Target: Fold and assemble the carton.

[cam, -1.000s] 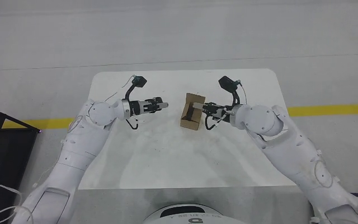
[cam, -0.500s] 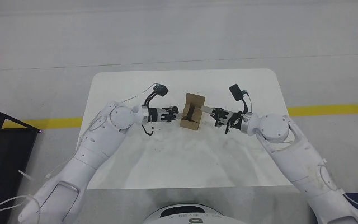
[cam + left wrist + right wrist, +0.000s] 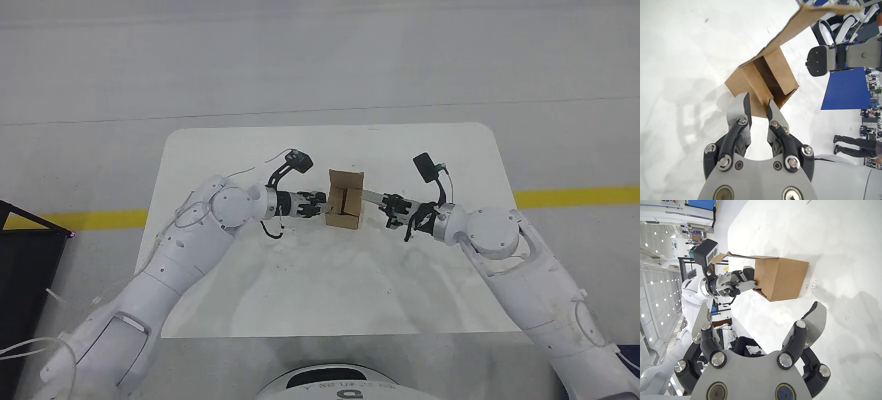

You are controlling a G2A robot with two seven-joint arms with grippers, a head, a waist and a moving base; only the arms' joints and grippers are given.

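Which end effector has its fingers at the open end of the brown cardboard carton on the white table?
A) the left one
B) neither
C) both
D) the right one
A: the left end effector sits at the open end of the brown cardboard carton; the right end effector faces its closed walls.

White arms, grey hand — black linkages, screws

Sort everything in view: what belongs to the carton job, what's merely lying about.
Job: carton, left gripper at its open end, right gripper opposite.
Just about: table, yellow floor line, black frame off the table.
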